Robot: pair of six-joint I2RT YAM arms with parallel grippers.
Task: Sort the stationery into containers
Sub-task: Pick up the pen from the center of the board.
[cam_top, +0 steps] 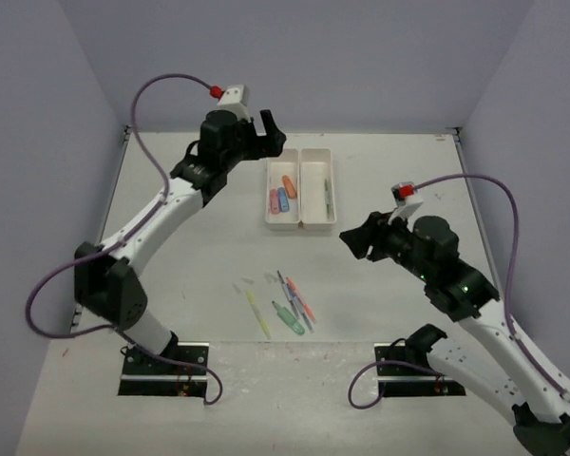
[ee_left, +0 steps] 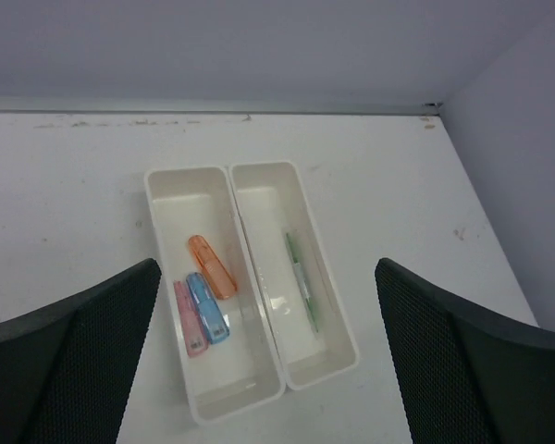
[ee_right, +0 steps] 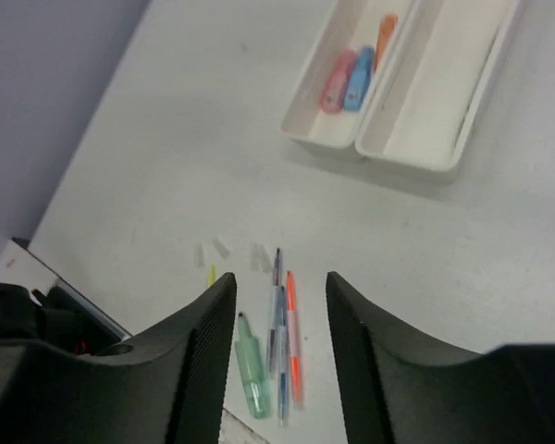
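The white two-compartment tray (cam_top: 301, 224) stands at the far middle. Its left compartment holds an orange piece (ee_left: 212, 266), a blue piece (ee_left: 208, 308) and a pink piece (ee_left: 190, 318). Its right compartment holds a green pen (ee_left: 302, 277). My left gripper (cam_top: 271, 128) is open and empty above the tray's far left side. My right gripper (cam_top: 356, 237) is open and empty, right of the tray. Loose on the near table lie a yellow pen (cam_top: 257, 312), a green chunky piece (ee_right: 252, 370), two blue-grey pens (ee_right: 277, 324) and a red-orange pen (ee_right: 293, 342).
Small clear caps (cam_top: 245, 283) lie just beyond the loose pens. The table's near edge runs close below the pens. Walls close in the table at the left, right and far sides. Both arm bases sit at the near edge.
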